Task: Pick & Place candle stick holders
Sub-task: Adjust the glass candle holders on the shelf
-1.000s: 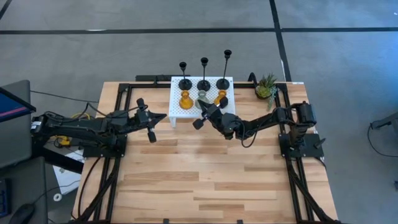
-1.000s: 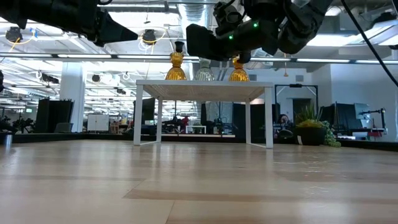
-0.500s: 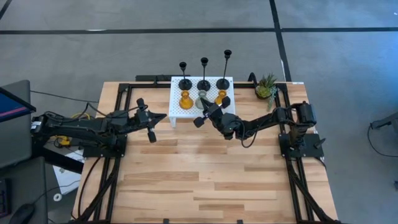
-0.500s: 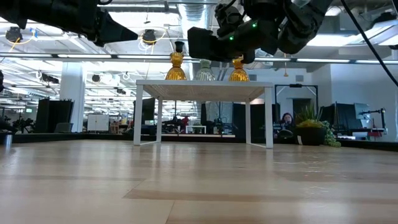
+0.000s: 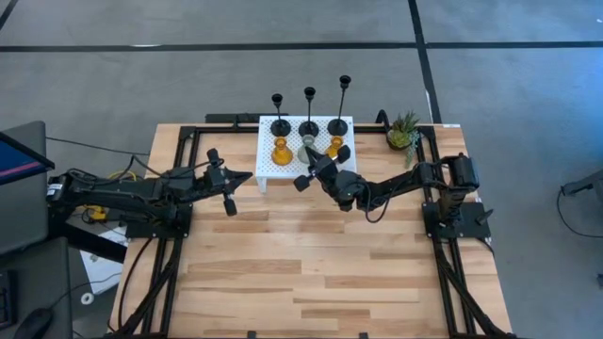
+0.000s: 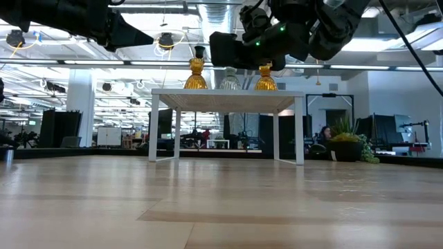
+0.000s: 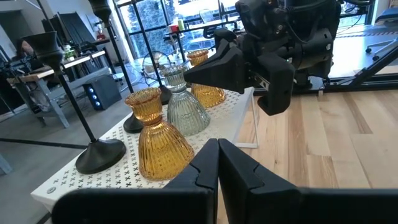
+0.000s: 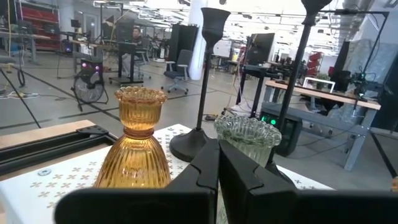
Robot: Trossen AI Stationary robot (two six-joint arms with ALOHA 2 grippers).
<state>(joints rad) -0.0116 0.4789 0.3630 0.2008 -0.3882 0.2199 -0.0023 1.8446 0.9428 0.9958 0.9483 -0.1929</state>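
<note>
The candle stick holders stand on a white perforated stand [image 5: 268,162] at the table's far middle. Three black ones [image 5: 309,128] are at the back. Two amber glass ones [image 5: 281,151] [image 8: 138,149] and a grey-green glass one [image 7: 181,106] stand in front. My right gripper [image 5: 311,161] is shut and level over the stand's near edge, its tip [image 7: 186,74] beside the grey-green holder's neck. My left gripper [image 5: 249,175] is shut, level, left of the stand. My right gripper's shut fingers [image 7: 214,65] come level from the table's near right side, up to the grey-green holder's neck [image 7: 174,76]. I cannot tell whether they touch it. The holder stands upright on the stand.
A small potted green plant [image 5: 403,132] sits at the far right corner. Black frame rails [image 5: 179,188] run along the table's left and right sides. The near half of the wooden table [image 5: 301,273] is bare.
My right gripper has turned a little at the wrist while staying over the stand's near edge, still shut. The holders have kept their places.
</note>
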